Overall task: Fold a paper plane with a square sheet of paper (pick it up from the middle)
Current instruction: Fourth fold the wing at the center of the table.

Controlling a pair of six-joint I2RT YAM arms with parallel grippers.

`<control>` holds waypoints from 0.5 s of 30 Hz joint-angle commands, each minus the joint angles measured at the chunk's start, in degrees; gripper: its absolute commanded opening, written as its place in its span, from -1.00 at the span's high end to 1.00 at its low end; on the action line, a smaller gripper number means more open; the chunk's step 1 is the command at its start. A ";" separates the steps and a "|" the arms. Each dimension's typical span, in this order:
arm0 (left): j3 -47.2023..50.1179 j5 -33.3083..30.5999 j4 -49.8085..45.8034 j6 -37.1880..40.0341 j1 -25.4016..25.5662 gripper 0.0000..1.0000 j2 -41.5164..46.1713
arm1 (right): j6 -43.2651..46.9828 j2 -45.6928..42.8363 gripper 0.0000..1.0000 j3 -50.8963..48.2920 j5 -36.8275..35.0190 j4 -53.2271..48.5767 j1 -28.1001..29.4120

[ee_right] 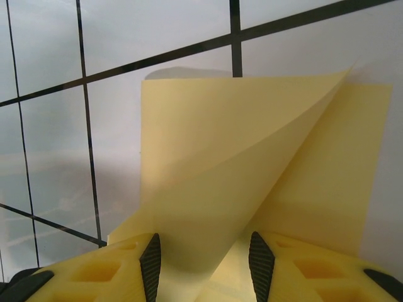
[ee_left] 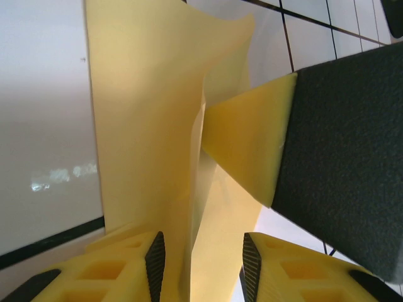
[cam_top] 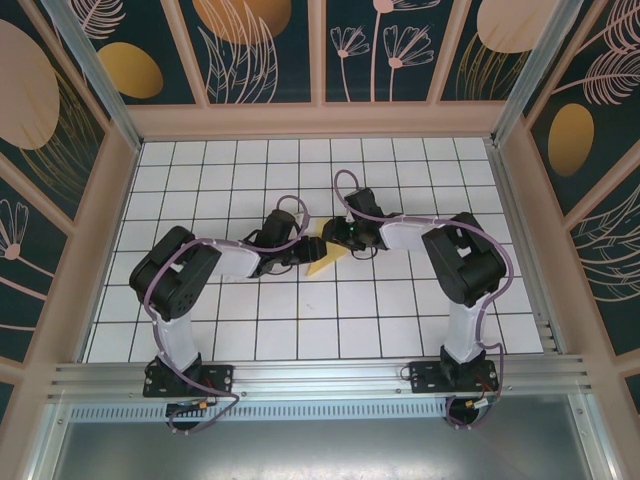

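overhead camera looks down; wrist cameras closely share the paper (ee_left: 151, 126).

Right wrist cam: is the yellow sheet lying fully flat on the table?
No, one layer of the square sheet of paper curls up off the table toward the right gripper.

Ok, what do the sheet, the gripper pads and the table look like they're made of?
Sheet: thin matte yellow paper; it curls into a soft raised flap with sharp straight edges. Pads: black, matte, probably rubber, set on yellow plastic-looking fingers with moulded pockets. Table: smooth white surface with black grid lines; a faint sheen, material unclear.
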State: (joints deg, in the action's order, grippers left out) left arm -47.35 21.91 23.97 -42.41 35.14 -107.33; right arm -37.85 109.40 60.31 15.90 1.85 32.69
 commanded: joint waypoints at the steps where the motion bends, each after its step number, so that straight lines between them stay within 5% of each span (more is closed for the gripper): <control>1: -1.73 0.64 -0.30 1.62 -0.29 0.23 -1.74 | -0.06 0.60 0.07 -2.52 1.92 -2.00 0.19; 15: -1.75 4.25 2.55 2.01 -0.50 0.70 -2.46 | 0.49 0.47 0.07 -3.24 2.23 -1.53 0.10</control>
State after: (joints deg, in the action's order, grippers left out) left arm -48.62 23.86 23.90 -40.93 35.11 -109.23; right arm -37.80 109.10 59.13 16.60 3.77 32.56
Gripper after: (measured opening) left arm 0.154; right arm 0.463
